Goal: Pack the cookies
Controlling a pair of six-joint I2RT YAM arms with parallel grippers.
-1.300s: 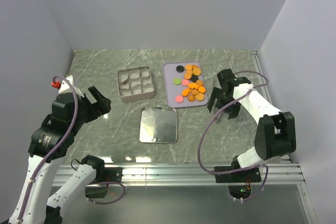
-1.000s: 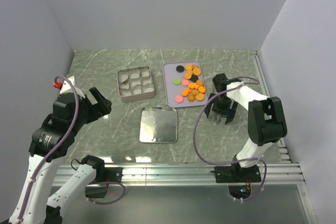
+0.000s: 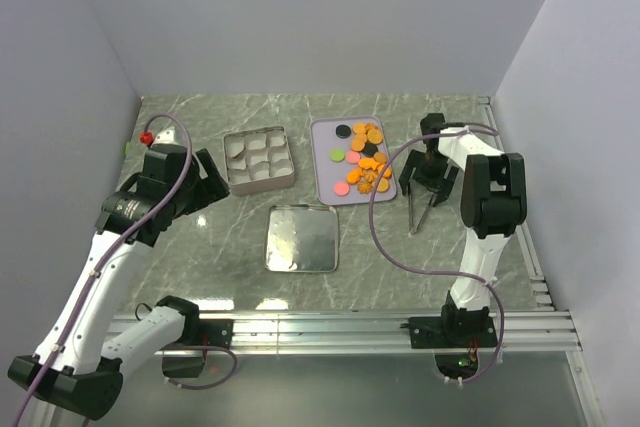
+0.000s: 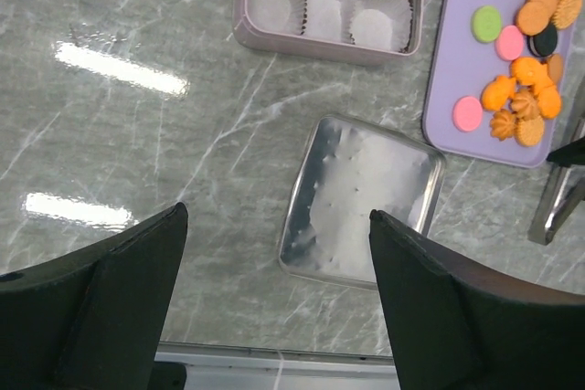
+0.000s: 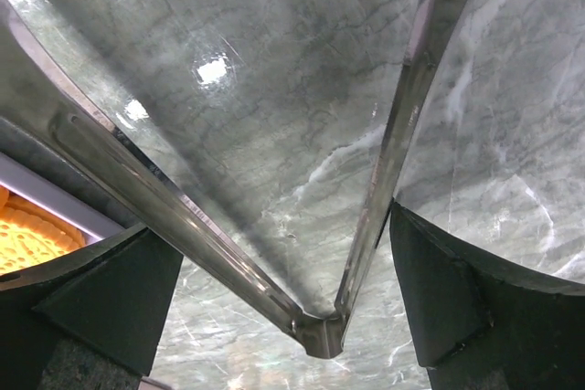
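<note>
Barely one cookie (image 5: 20, 237) shows, cut off beside the tongs (image 5: 183, 227).

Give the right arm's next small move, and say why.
Probably close the right gripper on the metal tongs. Its fingers stand open on either side of them as they lie on the table beside the lavender tray; the cookies all sit on that tray, and the tin holds none.
</note>
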